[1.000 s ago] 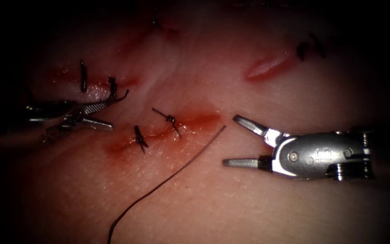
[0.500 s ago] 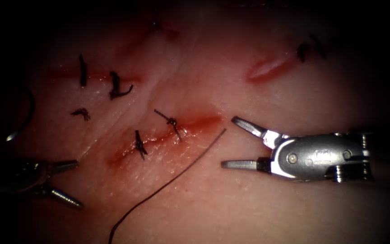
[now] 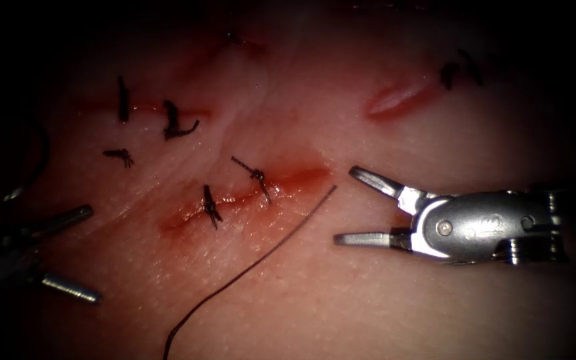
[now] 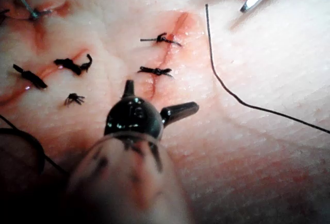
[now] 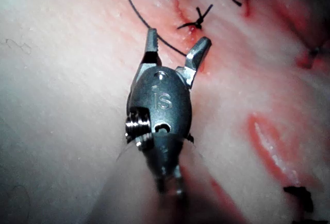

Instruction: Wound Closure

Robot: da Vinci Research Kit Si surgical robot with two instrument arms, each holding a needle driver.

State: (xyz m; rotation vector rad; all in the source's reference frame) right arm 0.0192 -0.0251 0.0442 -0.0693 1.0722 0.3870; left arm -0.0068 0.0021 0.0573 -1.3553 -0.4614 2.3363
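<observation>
Fingers first: your right tool (image 3: 351,205) has both fingers (image 3: 373,181) spread wide with nothing between them, and your left tool (image 3: 68,252) at the near left also stands with its fingers apart and empty. So neither tool holds needle, thread or tissue.

Your task's thing, the cut (image 3: 245,197), runs slantwise across the middle of the tissue (image 3: 341,307), wet with red fluid (image 3: 298,179). Two knotted stitches (image 3: 209,205) cross it, one to the left and one further right, so its edges lie drawn together there. One loose thread (image 3: 255,263) lies on the tissue just to the right of the cut; its free end stops short of your right tool's fingers, and it trails off toward the near edge. I'd judge your right tool sits spread beside that end so it is placed to reach it.

I cannot make out the needle with any certainty; a dim curved shape at the far left edge may be it.

Further out, to the far left, you have three cut ends of thread (image 3: 175,123) by another reddened line, and at the far right one more open cut (image 3: 395,99) with a dark knot beside it.
</observation>
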